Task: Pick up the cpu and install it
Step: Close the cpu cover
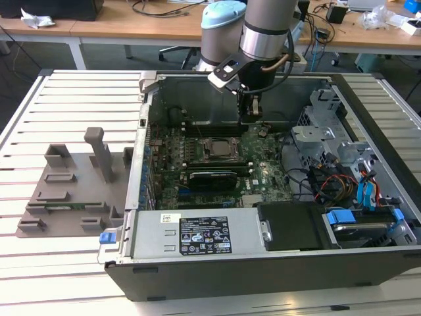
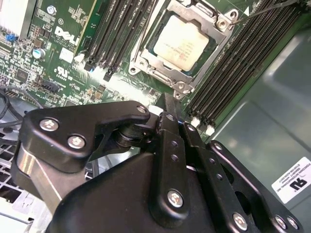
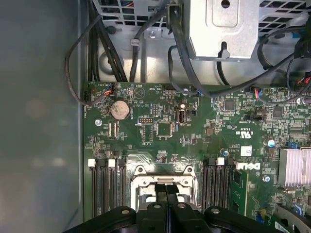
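Note:
The cpu [image 2: 180, 42], a silvery square lid, lies flat inside the metal socket frame [image 2: 221, 29] on the green motherboard; in the exterior view the cpu [image 1: 220, 147] sits mid-board in the open computer case [image 1: 263, 270]. My gripper [image 1: 248, 120] hangs just above the board, a little to the exterior view's right of the socket and behind it. Its black fingers [image 2: 167, 126] are pressed together with nothing between them. In the first wrist view my gripper [image 3: 166, 188] covers the middle of the socket frame [image 3: 146, 171].
A grey plastic fixture [image 1: 72, 191] with slots and posts lies on the slatted table at the exterior view's left. Memory slots [image 2: 126, 29] flank the socket. Cables and a drive cage [image 1: 335, 151] fill the case's right side; the power supply [image 1: 197, 234] sits at its front.

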`<state>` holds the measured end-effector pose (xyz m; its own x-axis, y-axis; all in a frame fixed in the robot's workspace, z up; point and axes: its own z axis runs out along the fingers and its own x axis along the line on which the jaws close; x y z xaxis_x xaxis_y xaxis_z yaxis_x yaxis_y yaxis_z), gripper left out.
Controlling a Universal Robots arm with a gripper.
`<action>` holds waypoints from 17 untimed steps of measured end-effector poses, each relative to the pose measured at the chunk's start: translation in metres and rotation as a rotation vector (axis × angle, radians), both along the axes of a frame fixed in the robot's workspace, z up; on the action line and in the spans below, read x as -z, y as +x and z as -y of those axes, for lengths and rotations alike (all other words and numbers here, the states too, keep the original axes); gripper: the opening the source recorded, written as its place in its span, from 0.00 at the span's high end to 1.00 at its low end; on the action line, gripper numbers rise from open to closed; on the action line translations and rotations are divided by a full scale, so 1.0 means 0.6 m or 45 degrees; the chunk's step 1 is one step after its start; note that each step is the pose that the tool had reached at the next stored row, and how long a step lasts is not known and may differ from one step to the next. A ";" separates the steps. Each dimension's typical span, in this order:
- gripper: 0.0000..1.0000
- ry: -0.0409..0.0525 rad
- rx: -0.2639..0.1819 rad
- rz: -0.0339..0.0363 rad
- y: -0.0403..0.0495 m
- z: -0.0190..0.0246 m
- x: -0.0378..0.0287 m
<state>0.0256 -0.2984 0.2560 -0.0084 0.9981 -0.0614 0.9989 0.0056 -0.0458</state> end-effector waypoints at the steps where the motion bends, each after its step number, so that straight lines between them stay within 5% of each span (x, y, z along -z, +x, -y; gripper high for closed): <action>1: 0.89 0.000 0.000 0.0000 -0.001 0.0000 0.000; 17: 0.89 0.000 0.000 0.0000 -0.016 0.0079 0.010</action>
<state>0.0158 -0.3032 0.2501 -0.0084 0.9981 -0.0614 0.9989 0.0056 -0.0458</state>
